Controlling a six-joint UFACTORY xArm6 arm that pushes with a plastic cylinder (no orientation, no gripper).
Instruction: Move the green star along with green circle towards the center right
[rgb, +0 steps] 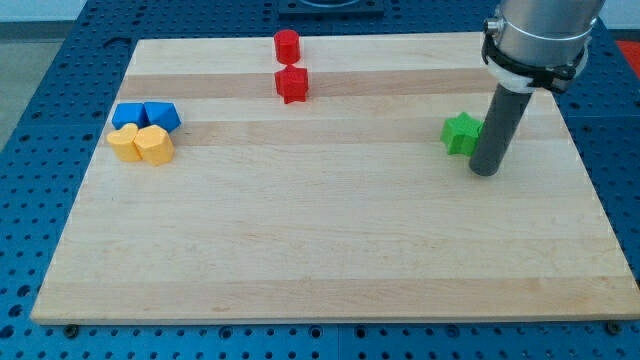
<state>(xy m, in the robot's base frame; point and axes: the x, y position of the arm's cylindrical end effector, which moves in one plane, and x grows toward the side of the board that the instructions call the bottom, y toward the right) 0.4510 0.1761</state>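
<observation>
My tip (484, 171) sits on the surface (330, 240), touching the green star (461, 132) on its right side, a bit lower in the view. There are no jaws, only a rod. I cannot see a green circle; the rod may hide it

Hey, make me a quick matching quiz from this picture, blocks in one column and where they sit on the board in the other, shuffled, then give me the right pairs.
Column one:
1. green star
2. red blocks
3. blue blocks
4. yellow blocks

Column two:
A. top edge, near the middle
B. the view's left, the lower row of the cluster
C. the view's right, just left of my tip
D. the view's left, the upper row of the cluster

Pairs: 1-C, 2-A, 3-D, 4-B.
</observation>
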